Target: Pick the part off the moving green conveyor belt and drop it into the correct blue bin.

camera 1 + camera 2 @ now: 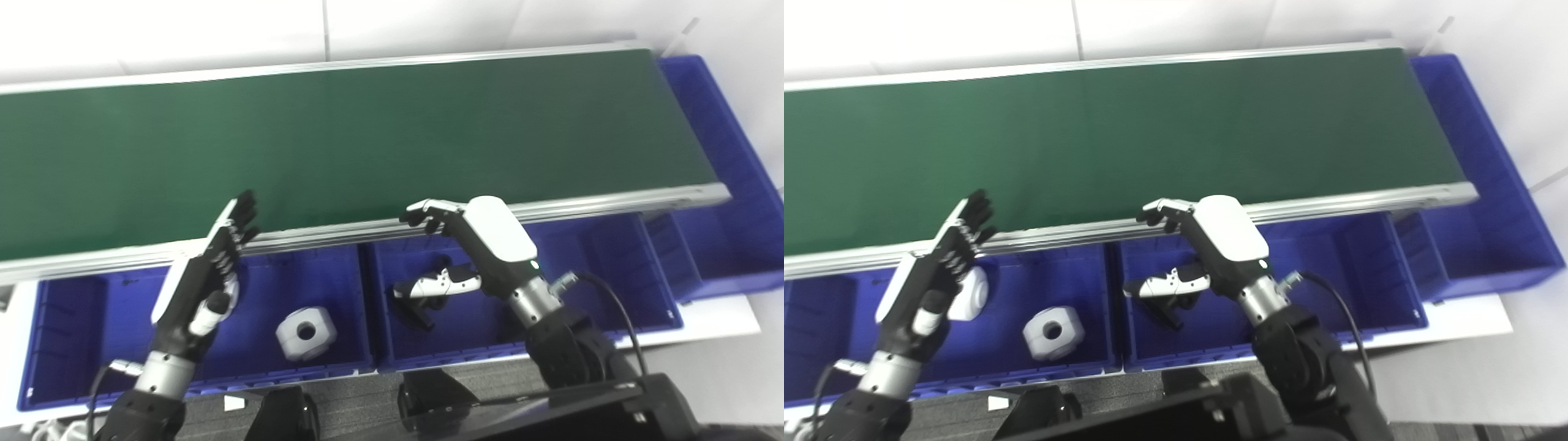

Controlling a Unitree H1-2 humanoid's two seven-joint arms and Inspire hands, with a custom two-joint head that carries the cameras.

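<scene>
Fingers spread, both the left hand (pixel 205 269) and right hand (pixel 484 236) hover empty at the conveyor belt (pixel 367 135) near rail.

A sorting station in a workshop or lab.
A long green conveyor belt (pixel 343 141) runs beside blue bins (pixel 318 318) holding white parts (pixel 305 332).

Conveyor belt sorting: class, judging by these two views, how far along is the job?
Done: two white parts lie in the left blue bin. In hand: nothing; the left hand is open, and the right hand hovers over the middle bin, seemingly empty. The green belt shows no part to pick.
</scene>
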